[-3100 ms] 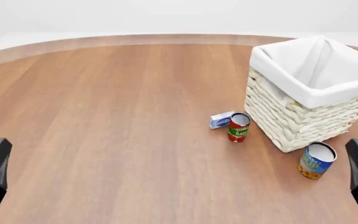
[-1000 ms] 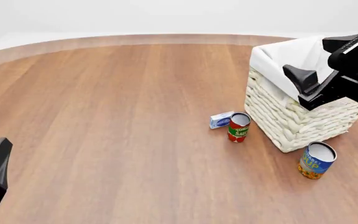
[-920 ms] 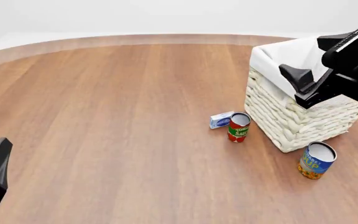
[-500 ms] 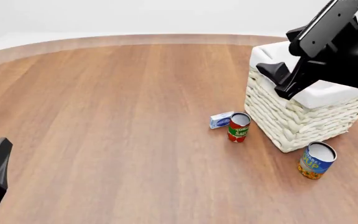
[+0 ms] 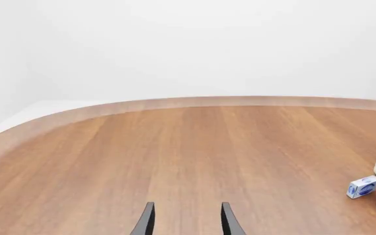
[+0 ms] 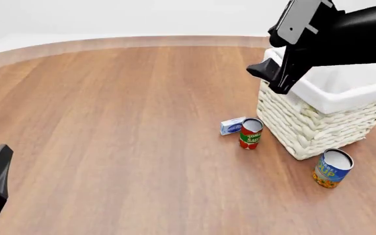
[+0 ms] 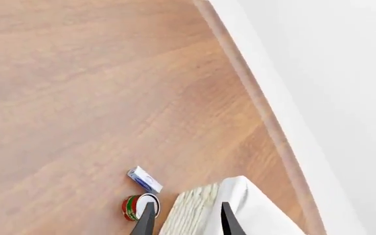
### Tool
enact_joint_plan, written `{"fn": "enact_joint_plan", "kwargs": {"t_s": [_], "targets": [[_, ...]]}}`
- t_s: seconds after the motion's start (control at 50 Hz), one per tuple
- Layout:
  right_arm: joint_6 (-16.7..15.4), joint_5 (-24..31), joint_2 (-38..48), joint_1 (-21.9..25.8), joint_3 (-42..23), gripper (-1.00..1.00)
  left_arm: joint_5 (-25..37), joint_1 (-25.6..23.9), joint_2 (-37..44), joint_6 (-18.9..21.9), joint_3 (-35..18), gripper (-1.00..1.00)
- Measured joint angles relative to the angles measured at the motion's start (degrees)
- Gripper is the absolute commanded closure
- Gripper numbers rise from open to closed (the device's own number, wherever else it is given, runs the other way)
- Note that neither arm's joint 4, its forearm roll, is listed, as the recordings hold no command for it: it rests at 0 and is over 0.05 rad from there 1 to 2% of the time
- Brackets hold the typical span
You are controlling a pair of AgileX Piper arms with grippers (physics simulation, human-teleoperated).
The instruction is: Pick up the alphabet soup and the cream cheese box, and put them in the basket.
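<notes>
Right arm has swung up from the near-right corner and across over the basket [image 6: 318, 122]; over the last second it kept sliding left, and the right hand [image 6: 266, 76] now hangs high above the basket's near-left corner, tips aimed down-left toward the small items beside it. In the wrist view its fingers [image 7: 146, 220] show a gap between them, so spread, carrying nothing. My read: it's lining up on the cream cheese box first, not the soup, and nothing is picked yet, so the task is at the approach stage. Left hand [image 5: 185, 221] hasn't budged from the near-left edge of the desk [image 6: 109, 122], also spread and empty. Objects are all where they were. Basket: square cream wicker, white cloth liner folded over the rim, far right, nothing visible inside. Alphabet soup [image 6: 332, 168]: blue and yellow-orange label, silver top, upright just near of the basket's near corner, apart from the rest. Red can [image 6: 250, 133] stands upright left of the basket. Cream cheese box [image 6: 232, 126]: small flat blue-white box lying on the desk, just left of the red can, close or touching, can't tell which.
</notes>
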Motion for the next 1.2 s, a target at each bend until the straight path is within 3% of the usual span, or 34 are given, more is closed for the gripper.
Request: {"fn": "enact_joint_plan", "kwargs": {"t_s": [0.3, 0.64, 1.2], "targets": [[-4.52, 5.1, 4.82, 1.61, -5.09, -1.0, 0.0, 0.0, 0.0, 0.0, 0.0, -1.0], [-8.02, 6.37, 7.71, 3.31, -4.99, -1.0, 0.0, 0.0, 0.0, 0.0, 0.0, -1.0], [-9.9, 6.59, 8.87, 4.28, -4.05, -1.0, 0.0, 0.0, 0.0, 0.0, 0.0, -1.0]]}}
